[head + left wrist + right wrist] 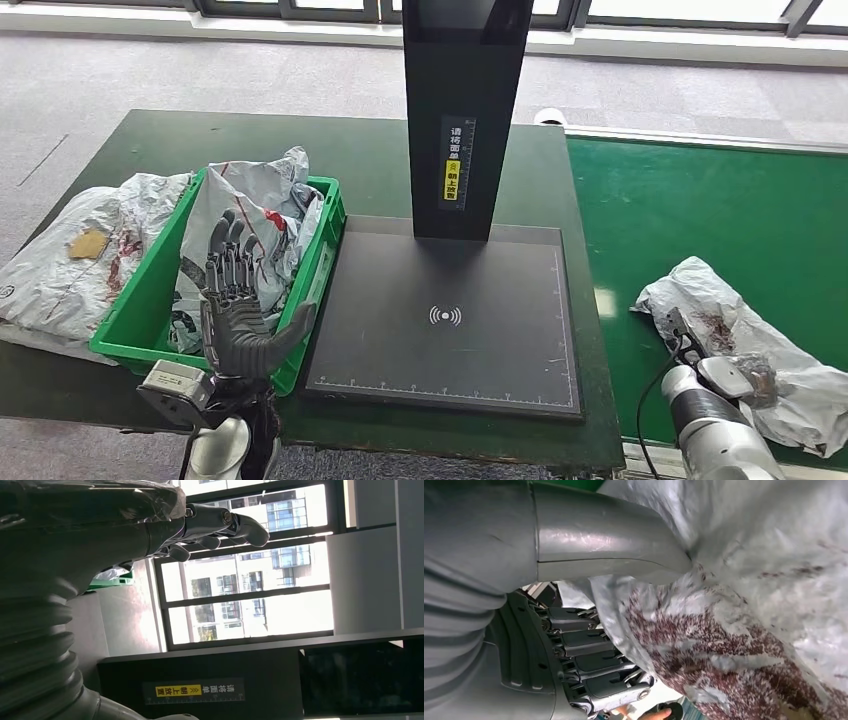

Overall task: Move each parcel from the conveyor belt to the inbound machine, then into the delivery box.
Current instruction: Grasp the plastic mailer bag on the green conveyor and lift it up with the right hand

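Watching the right robot hand point(705, 355) clamp the limp parcel point(745, 345) on the conveyor belt point(700, 210), we suspect slack film slipping out; left robot hand point(240, 300) spread, empty.

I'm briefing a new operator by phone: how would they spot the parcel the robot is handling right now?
Find the green conveyor belt to the right of the black inbound machine. A crumpled grey parcel with dark red print lies on it, and the right hand grips its near edge. It is the one parcel on the belt; the other bags sit in or beside the green delivery box on the left.
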Controlling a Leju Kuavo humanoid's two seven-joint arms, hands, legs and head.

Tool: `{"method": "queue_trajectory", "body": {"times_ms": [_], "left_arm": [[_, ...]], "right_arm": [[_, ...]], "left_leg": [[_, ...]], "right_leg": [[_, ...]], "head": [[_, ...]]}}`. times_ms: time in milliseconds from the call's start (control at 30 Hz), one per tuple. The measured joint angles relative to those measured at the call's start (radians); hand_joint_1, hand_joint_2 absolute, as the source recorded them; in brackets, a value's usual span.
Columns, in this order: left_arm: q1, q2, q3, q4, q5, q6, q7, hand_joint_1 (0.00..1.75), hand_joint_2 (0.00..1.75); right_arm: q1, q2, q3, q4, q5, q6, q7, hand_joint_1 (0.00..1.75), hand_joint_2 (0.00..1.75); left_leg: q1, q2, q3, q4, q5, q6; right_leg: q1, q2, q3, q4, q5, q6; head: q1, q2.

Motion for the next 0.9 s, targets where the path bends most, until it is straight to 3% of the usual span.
{"method": "queue_trajectory", "body": {"times_ms": [367,533,667,900], "left_arm": [[-0.001,0.0,0.0,0.009,0.0,-0.005,0.0,0.0,1.75],[-0.003,0.0,0.0,0.021,0.001,-0.003,0.0,0.0,1.75],[-0.004,0.0,0.0,0.025,0.001,0.011,0.0,0.0,1.75],[-0.005,0.0,0.001,0.032,-0.017,0.018,0.0,0.0,1.75]], "right_arm": [[-0.005,-0.007,0.002,0.002,-0.003,0.051,-0.005,1.75,1.75],[-0.005,-0.007,0.002,0.002,-0.001,0.017,-0.036,1.75,1.75],[-0.006,-0.003,0.002,0.002,-0.001,-0.103,-0.119,1.75,1.75],[-0.034,0.047,0.002,-0.03,-0.026,-0.422,-0.433,1.75,1.75]], "left_leg": [[0.0,0.0,0.0,0.0,0.0,0.0],[0.0,0.0,0.0,0.0,0.0,0.0],[0.0,0.0,-0.001,0.0,0.0,0.0],[0.0,0.0,0.0,0.0,0.001,0.0]], "right_leg": [[0.0,0.0,0.0,0.0,0.0,0.0],[0.0,0.0,0.0,0.0,0.0,0.0],[0.0,0.0,0.0,0.0,0.0,0.0],[0.0,0.0,0.0,0.0,0.0,0.0]], "head": [[0.0,0.0],[0.0,0.0],[0.0,0.0],[0.0,0.0]]}}
